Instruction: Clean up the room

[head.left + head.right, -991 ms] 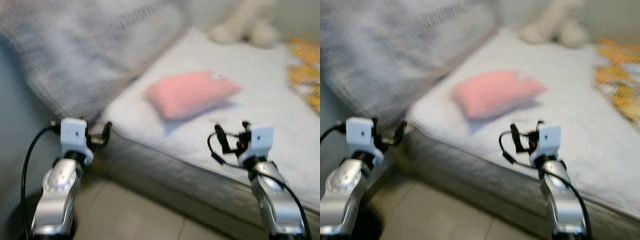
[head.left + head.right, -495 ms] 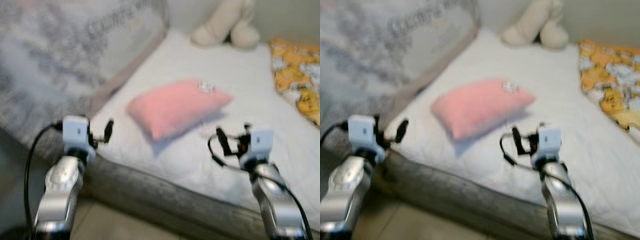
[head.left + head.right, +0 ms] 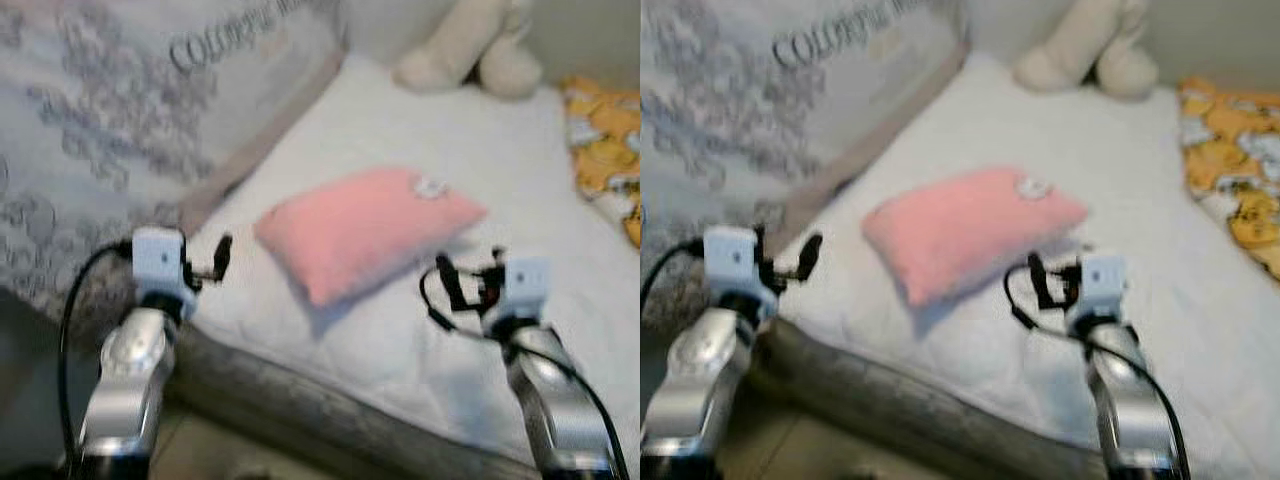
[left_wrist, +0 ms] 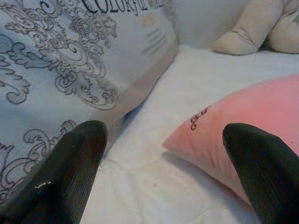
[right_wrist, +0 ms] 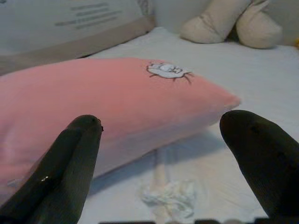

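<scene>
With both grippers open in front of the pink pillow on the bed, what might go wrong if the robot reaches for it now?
The pink pillow is soft and wide, so the open right gripper may pinch only a fold and let it sag or slip. The small white crumpled scrap lies just before the pillow and could be snagged instead. The left gripper sits close to the patterned grey bedding and might catch it.

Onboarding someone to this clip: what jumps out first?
A pink pillow lies in the middle of the white bed, with both grippers raised before it, left gripper and right gripper open. A beige plush toy sits at the far end, and an orange patterned blanket at the bed's right edge.
</scene>
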{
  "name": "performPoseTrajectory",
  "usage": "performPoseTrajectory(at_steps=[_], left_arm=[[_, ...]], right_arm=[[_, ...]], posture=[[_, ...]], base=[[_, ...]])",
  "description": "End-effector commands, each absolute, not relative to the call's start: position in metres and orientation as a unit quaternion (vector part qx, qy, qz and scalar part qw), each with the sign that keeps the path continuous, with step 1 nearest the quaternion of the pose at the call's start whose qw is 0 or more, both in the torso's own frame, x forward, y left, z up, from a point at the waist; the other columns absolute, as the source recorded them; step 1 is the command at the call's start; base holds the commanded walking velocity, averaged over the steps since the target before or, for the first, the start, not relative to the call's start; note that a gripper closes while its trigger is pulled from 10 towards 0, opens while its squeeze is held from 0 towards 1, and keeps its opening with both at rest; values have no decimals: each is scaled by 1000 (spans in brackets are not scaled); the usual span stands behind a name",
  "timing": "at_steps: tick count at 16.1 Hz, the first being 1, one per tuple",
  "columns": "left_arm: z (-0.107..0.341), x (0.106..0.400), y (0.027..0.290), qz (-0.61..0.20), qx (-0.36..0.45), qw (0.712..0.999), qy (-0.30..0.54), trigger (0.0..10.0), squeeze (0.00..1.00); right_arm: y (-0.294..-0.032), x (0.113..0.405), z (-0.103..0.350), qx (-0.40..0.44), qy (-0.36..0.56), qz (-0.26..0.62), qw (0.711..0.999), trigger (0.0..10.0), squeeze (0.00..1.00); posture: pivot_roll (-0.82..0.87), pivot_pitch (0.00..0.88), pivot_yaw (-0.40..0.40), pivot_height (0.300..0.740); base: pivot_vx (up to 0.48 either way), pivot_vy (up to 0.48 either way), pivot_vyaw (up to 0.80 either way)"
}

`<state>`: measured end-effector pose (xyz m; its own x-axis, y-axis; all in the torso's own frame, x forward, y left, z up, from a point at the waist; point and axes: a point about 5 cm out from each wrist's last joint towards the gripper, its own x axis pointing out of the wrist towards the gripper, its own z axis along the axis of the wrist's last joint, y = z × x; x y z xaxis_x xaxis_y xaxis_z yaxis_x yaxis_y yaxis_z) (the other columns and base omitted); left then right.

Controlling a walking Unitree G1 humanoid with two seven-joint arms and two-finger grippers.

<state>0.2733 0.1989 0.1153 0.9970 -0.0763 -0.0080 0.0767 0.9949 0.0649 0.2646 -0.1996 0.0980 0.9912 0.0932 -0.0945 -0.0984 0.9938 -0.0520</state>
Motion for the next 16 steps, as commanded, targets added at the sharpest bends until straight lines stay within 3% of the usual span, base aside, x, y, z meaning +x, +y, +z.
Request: performPoseTrajectory(at_steps=[1,5,11,14,16], left_arm=[[115,273,197,-42,34,999,2,10000,0],[108,266,195,-45,36,998,14,10000,0],[110,275,191,-49,39,998,7,10000,0],[111,277,189,-64,46,997,12,10000,0],[111,277,188,-70,46,996,12,10000,0]], right_arm=[[-204,263,99,-22,47,44,998,10000,0],[-204,266,93,-19,71,39,997,10000,0],[-197,310,86,-50,86,54,994,10000,0],[-209,331,62,-56,168,18,984,10000,0],[-211,335,65,-70,167,22,983,10000,0]], posture=[[-72,0,17,740],[-70,0,12,740],[-73,0,20,740],[-68,0,38,740],[-56,0,32,740]], base=[[0,0,0],[0,0,0],[0,0,0],[0,0,0],[0,0,0]])
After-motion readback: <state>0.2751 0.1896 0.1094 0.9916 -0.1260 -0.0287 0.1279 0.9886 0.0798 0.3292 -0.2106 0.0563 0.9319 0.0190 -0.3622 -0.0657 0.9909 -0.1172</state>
